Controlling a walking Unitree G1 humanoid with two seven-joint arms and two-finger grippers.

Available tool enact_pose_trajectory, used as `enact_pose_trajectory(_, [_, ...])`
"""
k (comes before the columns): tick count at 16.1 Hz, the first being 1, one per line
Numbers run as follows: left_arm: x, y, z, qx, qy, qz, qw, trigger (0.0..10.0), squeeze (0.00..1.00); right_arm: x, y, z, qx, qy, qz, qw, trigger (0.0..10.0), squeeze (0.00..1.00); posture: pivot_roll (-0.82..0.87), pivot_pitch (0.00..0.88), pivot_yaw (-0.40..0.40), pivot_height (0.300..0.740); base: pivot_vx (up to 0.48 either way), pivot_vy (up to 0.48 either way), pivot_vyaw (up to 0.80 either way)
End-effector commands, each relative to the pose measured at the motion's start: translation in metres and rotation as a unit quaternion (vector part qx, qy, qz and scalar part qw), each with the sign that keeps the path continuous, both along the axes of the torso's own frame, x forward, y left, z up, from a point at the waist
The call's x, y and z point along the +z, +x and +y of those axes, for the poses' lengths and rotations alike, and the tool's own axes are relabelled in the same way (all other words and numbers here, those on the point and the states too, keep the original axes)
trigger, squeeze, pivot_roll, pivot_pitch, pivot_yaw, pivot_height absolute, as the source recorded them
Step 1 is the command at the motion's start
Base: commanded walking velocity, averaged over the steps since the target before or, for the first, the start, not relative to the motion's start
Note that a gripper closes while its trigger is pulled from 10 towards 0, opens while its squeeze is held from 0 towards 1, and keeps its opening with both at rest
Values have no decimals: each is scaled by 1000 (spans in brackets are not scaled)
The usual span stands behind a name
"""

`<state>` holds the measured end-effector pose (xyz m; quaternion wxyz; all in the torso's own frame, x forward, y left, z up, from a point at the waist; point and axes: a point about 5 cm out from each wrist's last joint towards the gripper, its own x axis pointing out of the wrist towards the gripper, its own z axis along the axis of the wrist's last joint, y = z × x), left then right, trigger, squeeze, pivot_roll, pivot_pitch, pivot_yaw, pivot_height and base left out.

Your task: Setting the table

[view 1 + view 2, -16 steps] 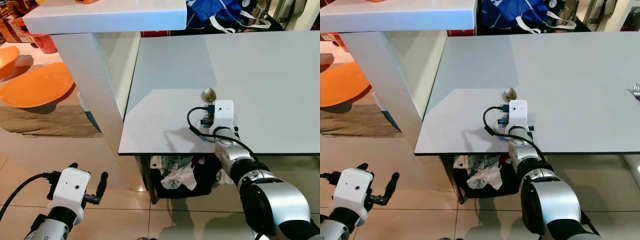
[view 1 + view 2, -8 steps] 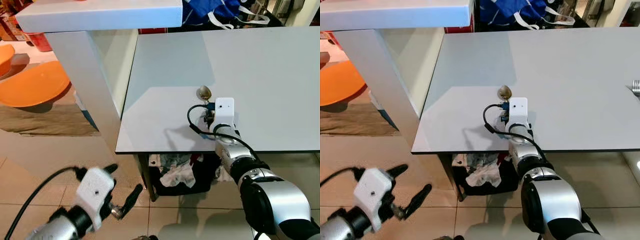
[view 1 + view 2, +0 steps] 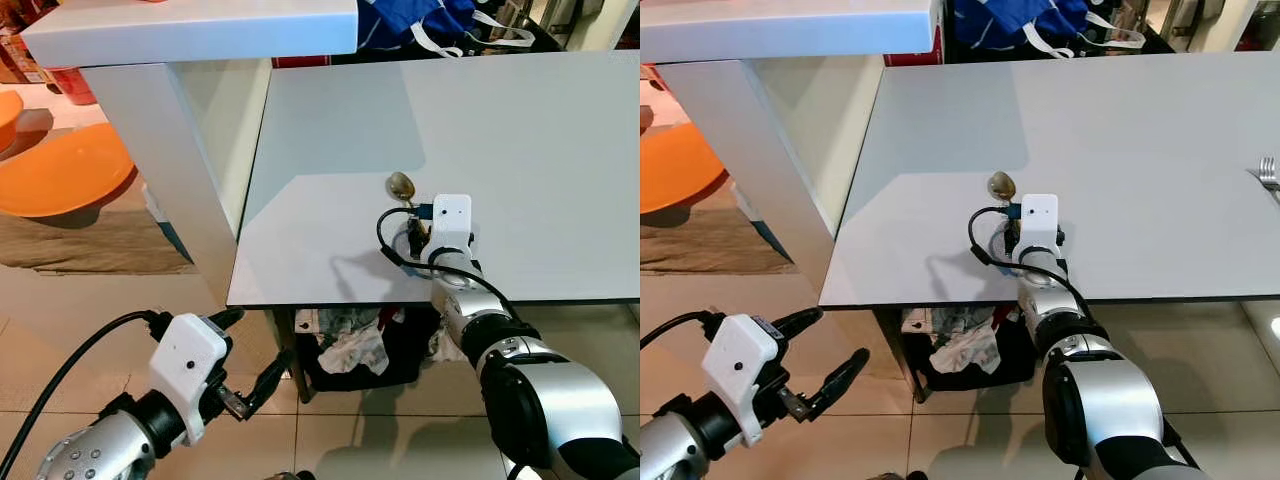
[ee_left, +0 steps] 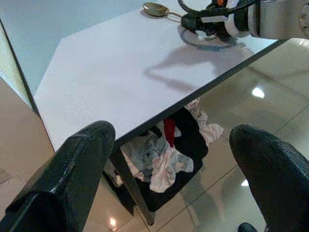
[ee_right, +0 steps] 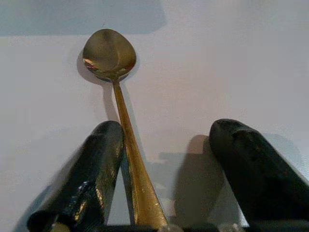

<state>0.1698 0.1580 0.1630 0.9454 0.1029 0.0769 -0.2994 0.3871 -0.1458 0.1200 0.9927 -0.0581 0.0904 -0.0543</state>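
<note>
Reaching low over the table (image 3: 520, 150), the right tool (image 5: 166, 183) straddles the spoon (image 5: 116, 96), fingers apart.

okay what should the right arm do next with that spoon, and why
Probably draw the right end effector straight back off the table. Its fingers stand apart either side of the handle, and the gold spoon lies flat on the surface, so it looks placed already.

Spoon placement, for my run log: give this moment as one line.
right gripper: open, fingers astride spoon handle | spoon: flat on grey table near front edge | left gripper: open, low beside table, idle
</note>
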Motion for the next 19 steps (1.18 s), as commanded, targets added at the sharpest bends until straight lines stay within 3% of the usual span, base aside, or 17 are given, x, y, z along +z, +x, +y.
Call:
enact_pose_trajectory(1, [1,-1,1,2,4,3,1000,10000,0,-16,-7,3,0,-7,42,999,10000,0,199,163,106,740,0,0,0])
enact_pose_trajectory(5, [0,-1,0,3,1,7,1000,10000,0,-12,-5,14,10,3,33,999,10000,0,188,161,101,740,0,0,0])
enact_pose_trajectory(12, [-1,0,-4,2,-4,11,1000,10000,0,-8,-6,55,59,38,26,997,10000,0,182,158,95,740,0,0,0])
enact_pose_trajectory(17, [-4,0,-5,6,-6,11,1000,10000,0,-5,-7,69,84,51,20,995,10000,0,178,155,89,740,0,0,0])
enact_pose_trajectory(19, [-4,0,-6,8,-7,11,1000,10000,0,-6,-7,67,82,40,23,996,10000,0,177,153,86,740,0,0,0])
